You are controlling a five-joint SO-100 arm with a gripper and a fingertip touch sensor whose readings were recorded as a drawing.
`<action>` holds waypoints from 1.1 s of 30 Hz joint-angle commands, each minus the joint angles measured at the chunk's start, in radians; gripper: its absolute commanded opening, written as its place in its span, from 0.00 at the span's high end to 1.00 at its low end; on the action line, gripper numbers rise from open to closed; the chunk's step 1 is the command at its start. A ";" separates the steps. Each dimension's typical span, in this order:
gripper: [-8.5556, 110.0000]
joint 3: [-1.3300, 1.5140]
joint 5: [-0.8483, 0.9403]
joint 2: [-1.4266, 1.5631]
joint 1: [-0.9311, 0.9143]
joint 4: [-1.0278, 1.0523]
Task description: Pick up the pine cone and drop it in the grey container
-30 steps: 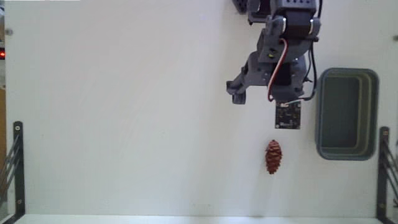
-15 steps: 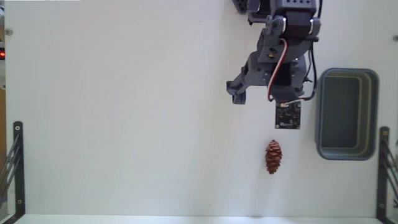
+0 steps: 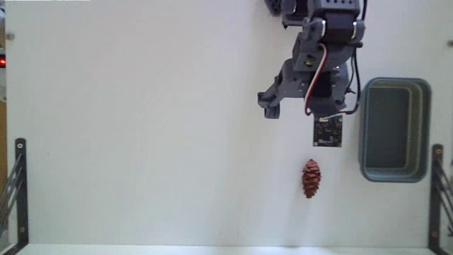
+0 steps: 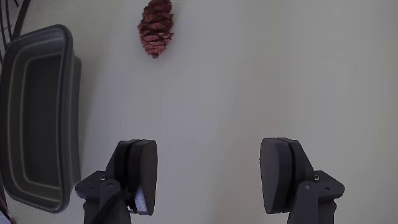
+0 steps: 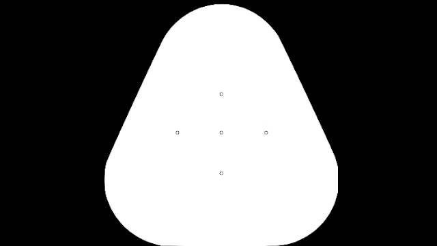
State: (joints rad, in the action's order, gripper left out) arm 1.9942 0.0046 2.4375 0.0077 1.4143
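Wide apart and holding nothing, the gripper [image 4: 209,186] hangs above bare white table [image 3: 141,127], its two dark fingers [image 4: 142,174] coming up from the bottom edge of the wrist view with only tabletop between them. From the fixed view the arm [image 3: 318,64] reaches down from the top edge, its small circuit board [image 3: 328,132] pointing at the pine cone [image 3: 311,178], which lies just below it with a clear strip of table between the two.

That pine cone [image 4: 156,27] is a reddish-brown, scaly oval lying flat on the table (lengthwise along the arm's line, as the fixed view shows it). In the wrist view it sits near the top edge, well ahead of the fingers and to the left of the gap between them.

The grey container [image 3: 394,129] stands to the right of the arm and the cone in the fixed view, apart from both, its darker inside showing nothing in it. In the wrist view the same tub [image 4: 37,118] runs along the left edge.

Black metal brackets [image 3: 15,191] stand at the table's lower corners in the fixed view.
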 commanded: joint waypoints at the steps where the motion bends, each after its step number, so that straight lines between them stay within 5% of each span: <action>1: 0.00 0.005 -0.005 0.043 0.034 0.016; 33: 0.00 0.005 -0.005 0.043 0.149 0.016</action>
State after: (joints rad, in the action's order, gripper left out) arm 1.9942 0.0046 2.4375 0.1365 1.4143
